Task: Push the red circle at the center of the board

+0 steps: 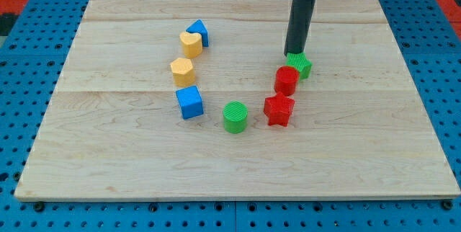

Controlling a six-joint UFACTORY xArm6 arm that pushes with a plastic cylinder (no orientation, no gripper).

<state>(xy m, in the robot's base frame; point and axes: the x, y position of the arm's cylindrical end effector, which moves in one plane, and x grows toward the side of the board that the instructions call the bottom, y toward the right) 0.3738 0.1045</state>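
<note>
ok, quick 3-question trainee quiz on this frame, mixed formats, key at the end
1. True or false: my tip is touching the blue cube.
2. Which block sits nearest my tip? A) yellow heart B) green block at the view's right C) green cylinder
3. Fill in: the red cylinder lies just toward the view's ____ of the red star-like block.

Key
1. False: my tip is at the top edge of the green block at the view's right, far from the blue cube.
2. B
3. top
</note>
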